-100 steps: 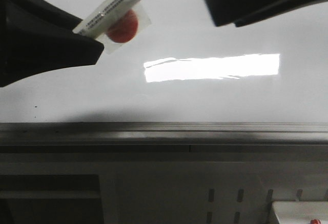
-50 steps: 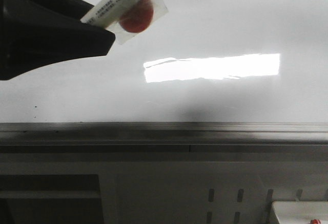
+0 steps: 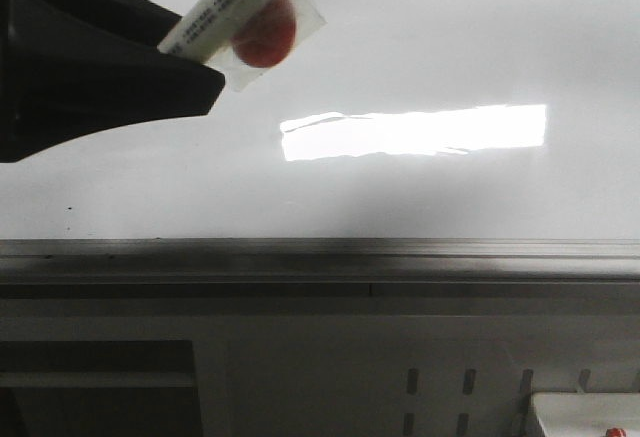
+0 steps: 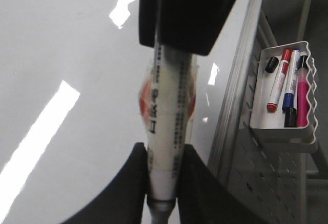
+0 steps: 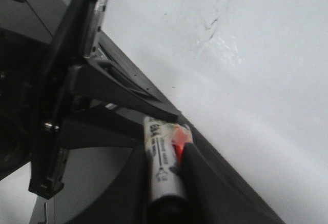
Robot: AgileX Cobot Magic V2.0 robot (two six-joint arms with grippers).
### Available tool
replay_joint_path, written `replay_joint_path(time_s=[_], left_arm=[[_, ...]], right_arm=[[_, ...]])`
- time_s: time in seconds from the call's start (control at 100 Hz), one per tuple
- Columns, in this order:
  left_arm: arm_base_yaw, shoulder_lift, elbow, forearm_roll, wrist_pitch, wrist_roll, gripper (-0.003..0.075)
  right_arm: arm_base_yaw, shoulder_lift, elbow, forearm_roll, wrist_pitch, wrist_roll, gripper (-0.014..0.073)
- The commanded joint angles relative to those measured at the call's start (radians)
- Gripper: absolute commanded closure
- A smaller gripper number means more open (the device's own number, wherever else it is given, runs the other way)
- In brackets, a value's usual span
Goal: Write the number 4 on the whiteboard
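Left claw (image 4: pixel 163 180) clamping marker (image 4: pixel 166 142), right claw (image 5: pixel 164 183) gripping its far end, pen tray (image 4: pixel 284 131) nearby

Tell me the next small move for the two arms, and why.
Probably close the right gripper on the back end of the white labelled marker pen and then let go with the left, so the right can write. The left gripper clamps the pen's other end, the right jaws straddle its dark back end, and the glossy white whiteboard shows no strokes yet.
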Motion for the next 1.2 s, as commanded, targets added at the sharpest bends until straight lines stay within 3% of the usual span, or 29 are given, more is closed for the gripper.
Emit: replay_joint_path(time_s=[0.0, 0.09, 0.16, 0.33, 0.4, 0.62, 0.969, 1.189], left_arm=[[-0.007, -0.018, -0.026, -0.017, -0.084, -0.009, 0.0740], [-0.007, -0.018, -0.026, -0.025, -0.080, -0.009, 0.0734], [-0.007, -0.018, -0.026, -0.033, -0.073, -0.009, 0.0678], [-0.007, -0.025, -0.026, -0.253, -0.040, -0.009, 0.0363], [-0.001, -0.047, -0.026, -0.323, 0.033, -0.009, 0.0304], [0.033, -0.163, -0.026, -0.482, 0.196, -0.009, 0.0318], [0.214, -0.327, -0.026, -0.522, 0.241, -0.009, 0.0322], [0.246, -0.333, -0.026, -0.522, 0.243, -0.009, 0.0322]], right_arm=[[-0.012, -0.011, -0.033, -0.016, -0.072, -0.014, 0.0658], [-0.012, -0.011, -0.033, -0.016, -0.068, -0.014, 0.0658], [-0.012, -0.011, -0.033, -0.016, -0.068, -0.014, 0.0658], [-0.012, -0.011, -0.033, -0.016, -0.073, -0.016, 0.0658], [-0.012, -0.007, -0.046, -0.016, -0.065, -0.016, 0.0658], [-0.015, 0.075, -0.151, -0.086, -0.008, -0.016, 0.0658], [-0.169, 0.179, -0.361, -0.094, 0.059, -0.016, 0.0658], [-0.201, 0.230, -0.411, -0.124, 0.066, -0.016, 0.0658]])
